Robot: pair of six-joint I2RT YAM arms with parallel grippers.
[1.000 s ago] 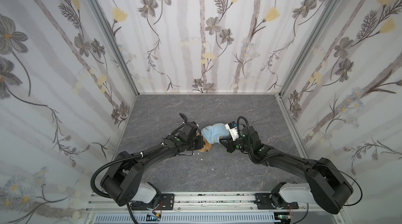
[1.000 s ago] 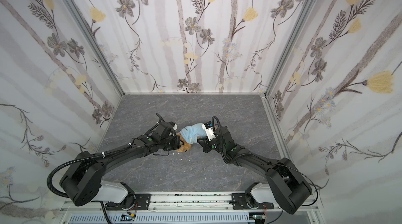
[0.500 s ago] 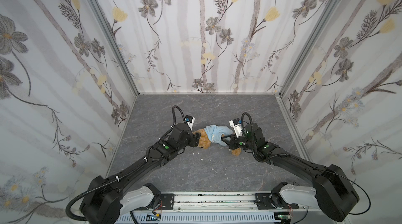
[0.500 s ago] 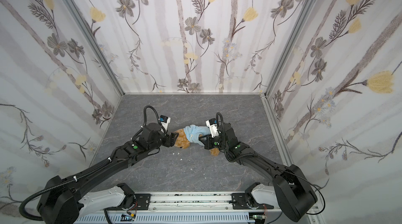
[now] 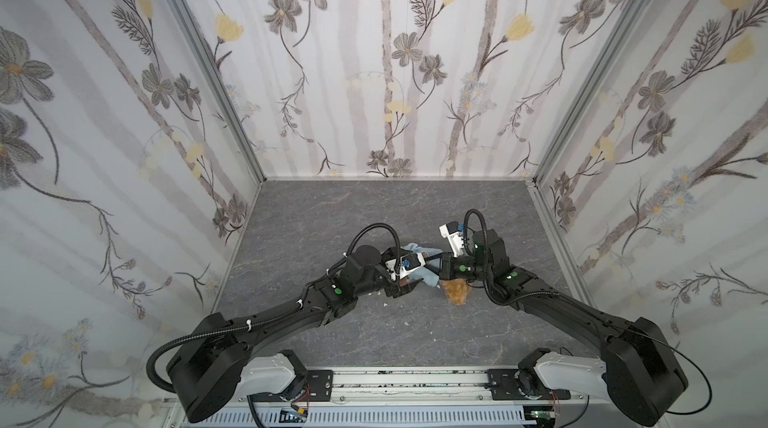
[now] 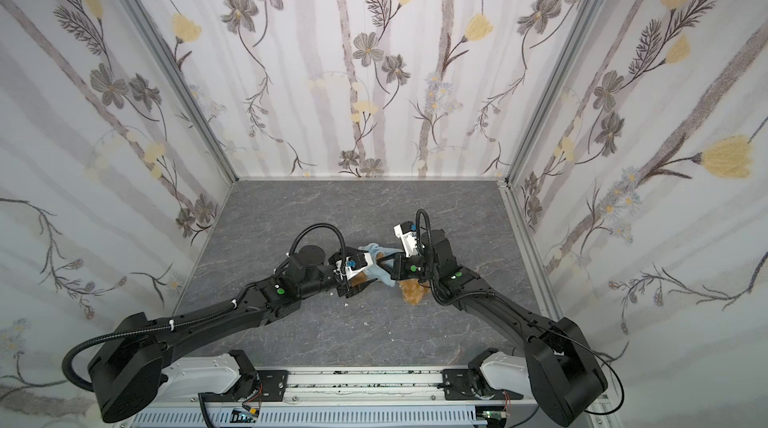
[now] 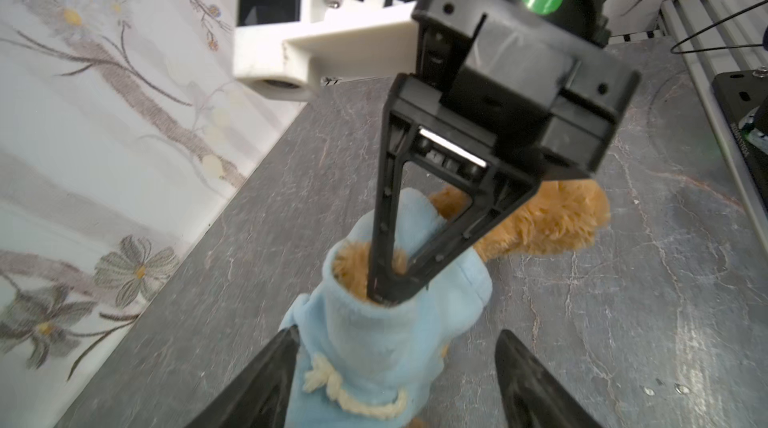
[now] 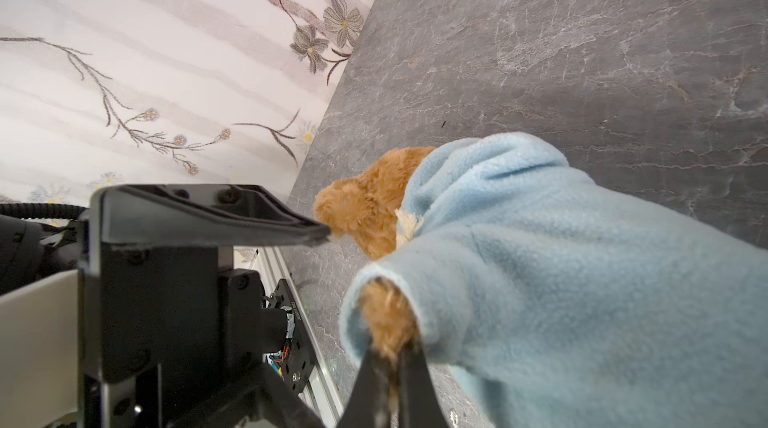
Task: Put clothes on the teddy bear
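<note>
The teddy bear [image 5: 456, 292] lies in the middle of the table [image 5: 374, 214] between both arms, wearing the light-blue hooded top [image 7: 374, 347]. The right gripper [image 8: 390, 367] is pinched together on the paw poking from a sleeve (fur shows between its tips). The left gripper [image 7: 399, 347], closed at the bear's head a second ago, now stands apart, one finger on either side of the top.
</note>
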